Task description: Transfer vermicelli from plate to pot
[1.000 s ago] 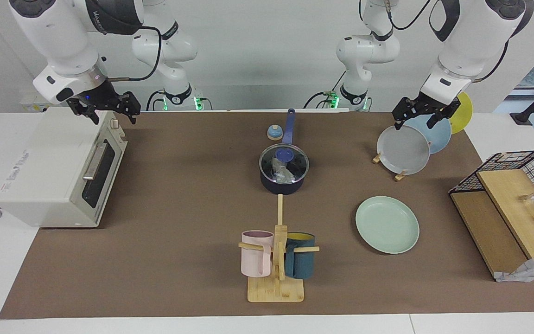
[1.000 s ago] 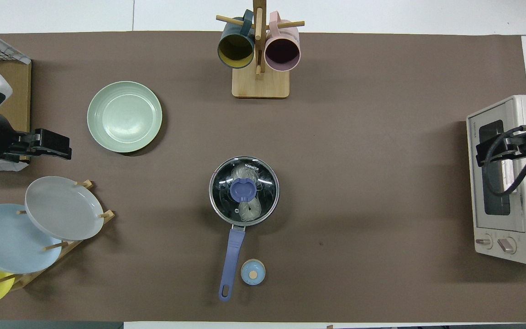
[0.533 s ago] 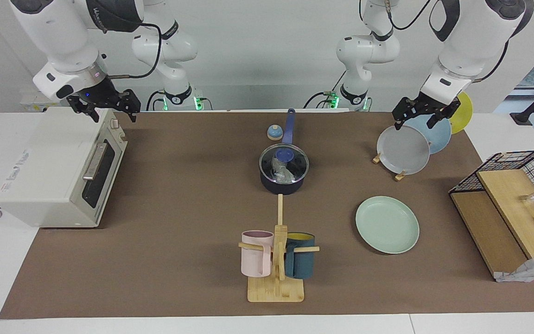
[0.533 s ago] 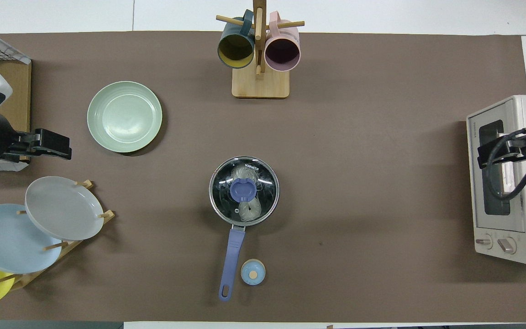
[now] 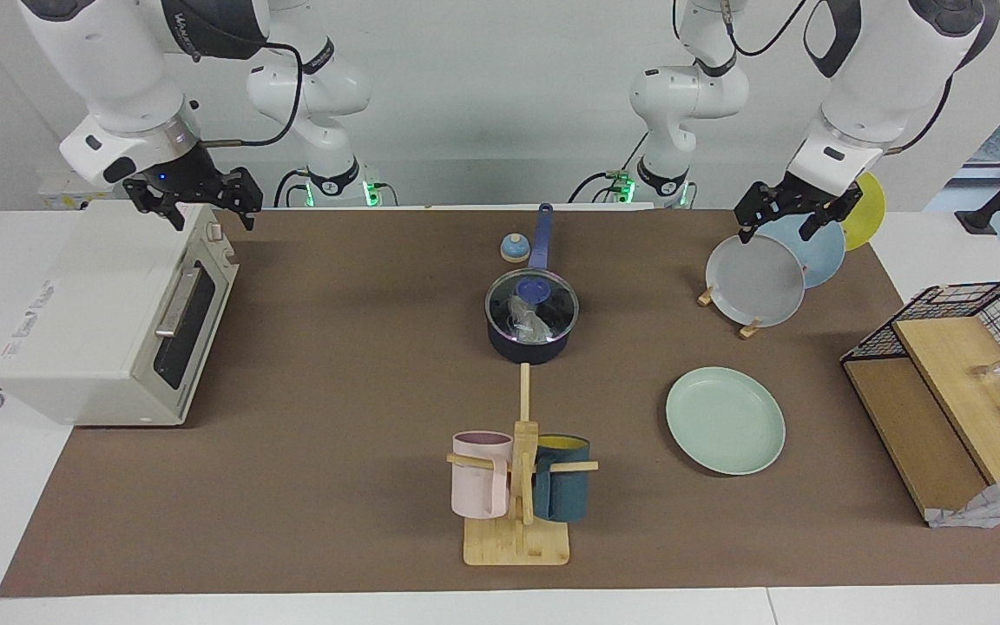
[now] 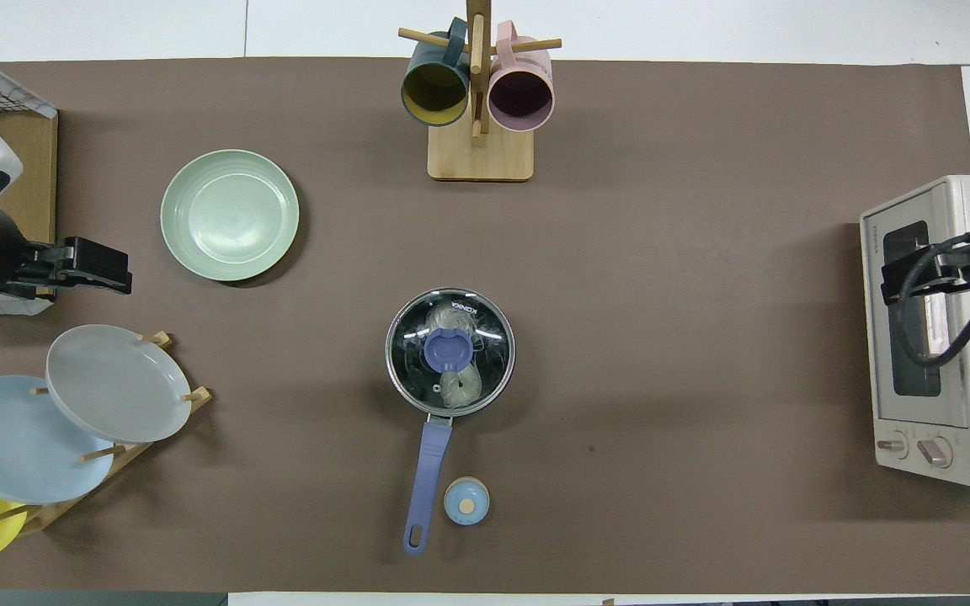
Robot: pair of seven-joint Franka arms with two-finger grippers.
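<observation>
Facing view: the left gripper (image 5: 785, 219) hangs over the upright grey plate (image 5: 754, 281), fingers apart and holding nothing. Toward the worktop's (image 5: 335, 347) middle from those fingers, the pot (image 5: 531, 323) holds the vermicelli (image 5: 528, 318) under a glass lid (image 5: 531, 304). The mint plate (image 5: 726, 420) lies bare. The right gripper (image 5: 198, 201), fingers apart, hangs over the toaster oven (image 5: 109, 312).
</observation>
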